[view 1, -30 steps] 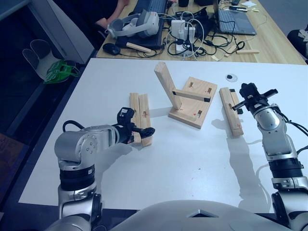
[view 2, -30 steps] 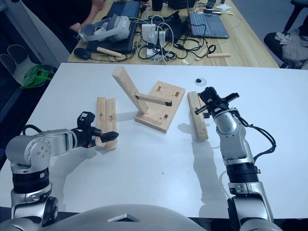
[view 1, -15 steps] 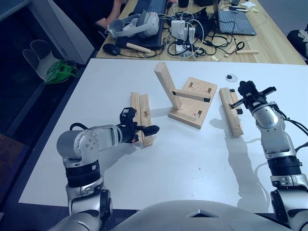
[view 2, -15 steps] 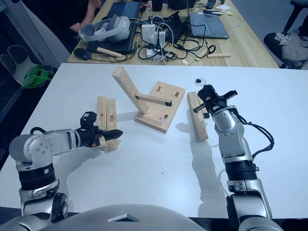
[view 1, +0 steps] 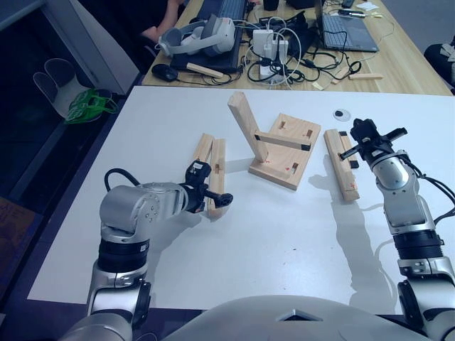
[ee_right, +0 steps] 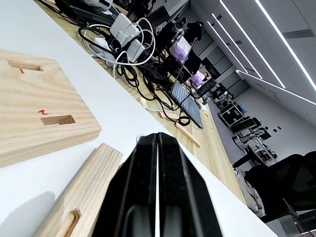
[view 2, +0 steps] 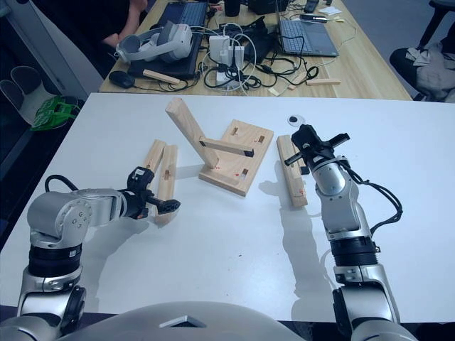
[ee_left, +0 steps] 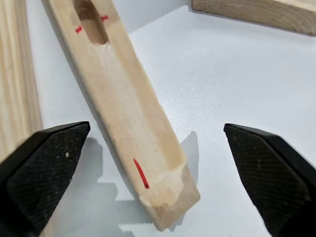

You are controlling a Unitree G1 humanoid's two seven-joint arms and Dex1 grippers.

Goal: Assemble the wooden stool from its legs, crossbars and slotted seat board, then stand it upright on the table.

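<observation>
Nothing legible, only red strokes on the leg.

An office-style lab is what's shown: the wooden table behind the white table is buried under laptops, a headset, a mouse and tangled cables (classic), and strip lights are seen overhead.

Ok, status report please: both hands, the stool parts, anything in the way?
Left hand open, straddling a loose leg's end. Right hand shut, over the right-side leg. Seat board flat, one leg fitted. Second leg close beside left hand.
</observation>
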